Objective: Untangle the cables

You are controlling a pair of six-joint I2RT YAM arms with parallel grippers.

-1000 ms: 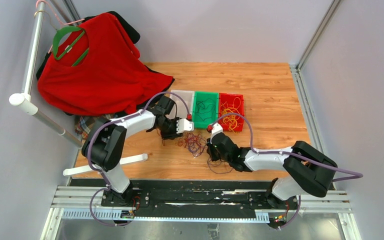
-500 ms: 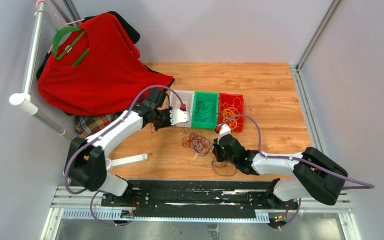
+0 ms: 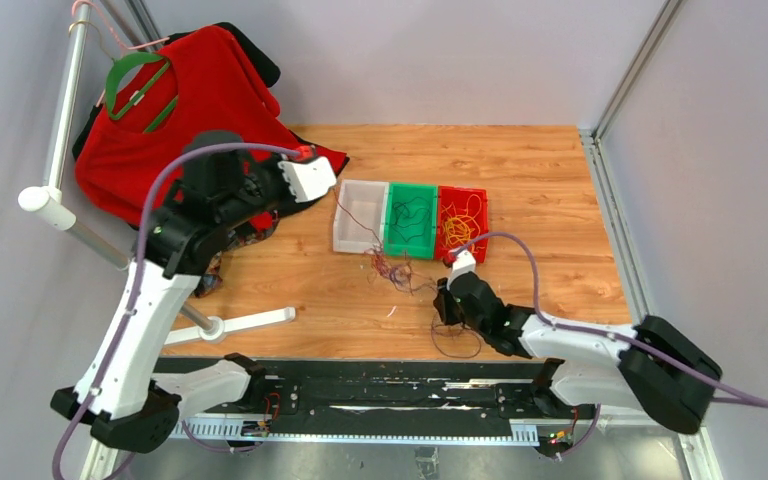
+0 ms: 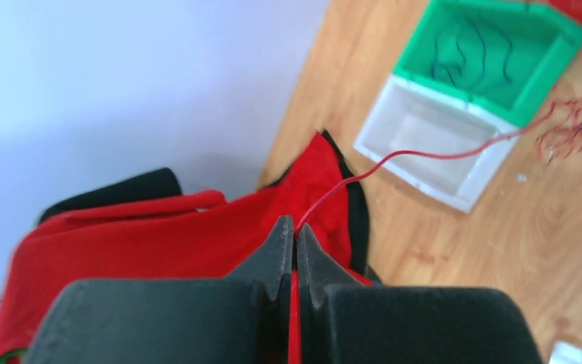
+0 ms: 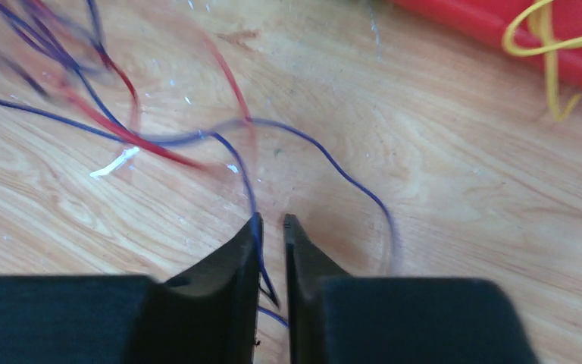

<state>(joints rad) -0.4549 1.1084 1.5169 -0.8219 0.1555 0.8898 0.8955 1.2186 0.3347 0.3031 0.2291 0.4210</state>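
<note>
Left jaws: closed on red cable (image 4: pixel 424 155), stretched over white bin (image 4: pixel 409 176).
Right jaws: slightly open around purple cable (image 5: pixel 326 152), low on worktop (image 3: pixel 540 200).
Tangle (image 3: pixel 392 270): on worktop, before green bin (image 3: pixel 412 186).
Risk: knot tightened by opposed pulling; red cable slipped from grip.
Obstruction: shirt (image 3: pixel 200 140) just behind left jaws; white bin beneath cable.

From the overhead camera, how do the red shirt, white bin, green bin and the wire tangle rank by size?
1. red shirt, by far.
2. white bin and green bin: look alike, no ranking.
3. wire tangle: loosely spread, near bin-sized, so its place is unsure.
</note>
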